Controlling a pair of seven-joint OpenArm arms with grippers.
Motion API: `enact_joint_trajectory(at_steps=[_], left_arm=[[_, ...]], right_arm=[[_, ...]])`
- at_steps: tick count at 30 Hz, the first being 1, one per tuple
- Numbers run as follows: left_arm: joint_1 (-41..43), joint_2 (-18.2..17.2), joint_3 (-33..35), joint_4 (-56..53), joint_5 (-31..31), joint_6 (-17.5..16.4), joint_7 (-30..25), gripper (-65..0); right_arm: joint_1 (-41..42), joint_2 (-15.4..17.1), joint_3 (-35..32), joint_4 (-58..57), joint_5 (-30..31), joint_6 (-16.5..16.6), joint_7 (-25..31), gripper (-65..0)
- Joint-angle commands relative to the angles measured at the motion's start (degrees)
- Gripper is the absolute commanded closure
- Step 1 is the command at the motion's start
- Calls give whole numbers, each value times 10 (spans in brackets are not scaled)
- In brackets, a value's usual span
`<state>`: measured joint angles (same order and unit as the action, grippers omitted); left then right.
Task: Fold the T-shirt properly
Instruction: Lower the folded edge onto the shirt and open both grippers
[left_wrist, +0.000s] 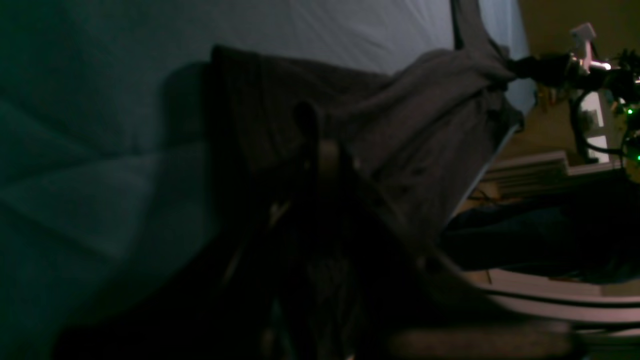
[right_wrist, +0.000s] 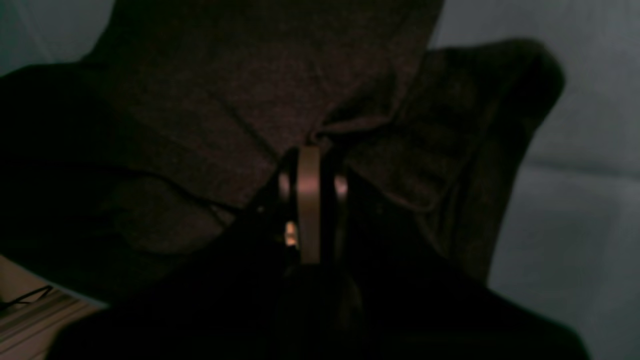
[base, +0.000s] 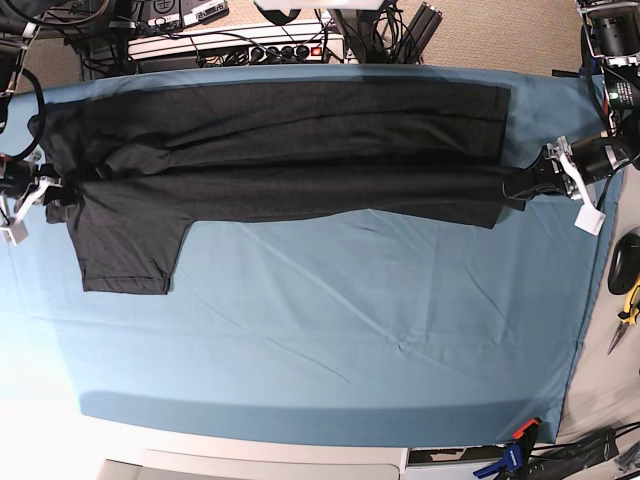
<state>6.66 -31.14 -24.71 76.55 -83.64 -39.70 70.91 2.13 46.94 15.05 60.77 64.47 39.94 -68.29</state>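
The black T-shirt (base: 300, 160) is stretched out long across the far half of the table, with one sleeve (base: 130, 250) spread toward the front at the left. At the shirt's right end my left gripper (base: 515, 186) is shut on the cloth. My right gripper (base: 55, 190) is shut on the left end. In the left wrist view the dark fingers (left_wrist: 320, 150) pinch the T-shirt (left_wrist: 425, 110), which runs taut to the right gripper (left_wrist: 510, 67). The right wrist view shows the right gripper (right_wrist: 310, 155) clamped on a bunched fold of the T-shirt (right_wrist: 225, 75).
A blue table cloth (base: 350, 330) covers the table. Behind the far edge sit a power strip and cables (base: 240, 45). Hand tools (base: 628, 300) lie off the right side. Clamps (base: 515, 455) grip the cloth at the front right corner.
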Motion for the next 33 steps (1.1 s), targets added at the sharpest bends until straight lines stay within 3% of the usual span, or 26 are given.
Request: enact_joint_trajectory(at_steps=[1, 9, 16, 22, 24, 28, 30, 33], left_arm=[[-1, -13, -4, 9, -14, -3, -7, 0], [13, -12, -4, 9, -14, -3, -9, 0], [13, -12, -4, 9, -14, -3, -11, 0], [13, -12, -4, 9, -14, -3, -11, 0], [13, -12, -4, 9, -14, -3, -12, 0], [14, -13, -4, 9, -14, -3, -19, -214], [16, -12, -4, 9, -14, -3, -33, -276], [23, -12, -4, 9, -14, -3, -45, -286]], right_arm=[[3, 17, 13, 8, 10, 1, 8, 0], [-22, 11, 75, 7, 11, 1, 9, 0], [-22, 8, 83, 7, 10, 1, 8, 0], [-22, -35, 83, 7, -12, 1, 8, 0], [-22, -54, 83, 7, -20, 1, 10, -71], [-22, -78, 83, 7, -44, 1, 18, -249], [-21, -77, 83, 7, -55, 1, 30, -262], [-21, -69, 84, 7, -73, 1, 52, -262]])
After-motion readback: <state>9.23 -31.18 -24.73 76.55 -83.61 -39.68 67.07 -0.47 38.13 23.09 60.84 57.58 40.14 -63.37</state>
